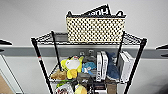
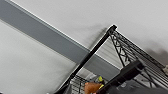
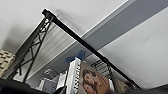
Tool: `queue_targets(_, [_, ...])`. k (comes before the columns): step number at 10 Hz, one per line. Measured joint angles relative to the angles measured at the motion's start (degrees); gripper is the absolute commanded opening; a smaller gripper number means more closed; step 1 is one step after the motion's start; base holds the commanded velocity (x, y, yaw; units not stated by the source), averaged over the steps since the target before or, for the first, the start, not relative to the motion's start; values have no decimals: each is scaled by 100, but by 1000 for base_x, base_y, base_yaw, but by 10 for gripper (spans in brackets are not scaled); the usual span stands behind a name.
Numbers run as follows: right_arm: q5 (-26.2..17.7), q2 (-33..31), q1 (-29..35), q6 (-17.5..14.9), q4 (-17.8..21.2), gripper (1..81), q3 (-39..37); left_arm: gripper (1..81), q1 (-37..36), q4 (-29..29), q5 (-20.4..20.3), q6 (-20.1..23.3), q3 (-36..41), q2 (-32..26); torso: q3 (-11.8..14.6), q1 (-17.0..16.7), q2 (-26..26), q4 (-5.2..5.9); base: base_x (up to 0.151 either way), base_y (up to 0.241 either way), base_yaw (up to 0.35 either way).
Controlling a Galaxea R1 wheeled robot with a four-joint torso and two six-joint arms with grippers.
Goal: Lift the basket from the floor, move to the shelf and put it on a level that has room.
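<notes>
Basket sits on top level of shelf, roughly centred btwn the four post tops, upright, long side facing the head cam. Cream open weave, dark rim, handles at both ends. A dark flat item w/ white lettering sticks up out of it at the back, tilted.

Tier below is cluttered: yellow/white plush toy on the left, blue soft thing mid, upright white boxes and a white book-like box on the right. More odds & ends lower down, too blurred to name.

Wall behind is white w/ a grey band running across at approx top-tier height.

Dark bits at far left and far right edges of the head view, prob. arms; claws themselves not made out, so can't tell whether released or clenched, either side.

Left wrist cam: looking up past a shelf post and the wire tier's truss edge; orange item below. Right wrist cam: another post, corner of basket weave resting on the tier, a box w/ printed faces on the tier under it.
</notes>
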Motion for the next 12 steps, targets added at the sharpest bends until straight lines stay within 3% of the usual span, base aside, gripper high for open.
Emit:
queue_targets(4, [211, 102, -1347, -20, -255, 811, 72, 811, 1304, 87, -133, 48, 105, 22, 0, 0, 0, 0, 0, 0, 0])
queue_targets(9, [752, 458, -3063, -27, -478, 811, 17, 811, 3235, 118, -987, 185, 143, 399, 0, 0, 0, 0, 0, 0, 0])
queue_targets(12, [1397, 690, -4200, -121, -544, 811, 0, 811, 4415, 133, -1584, 205, 217, 647, 0, 0, 0, 0, 0, 0, 0])
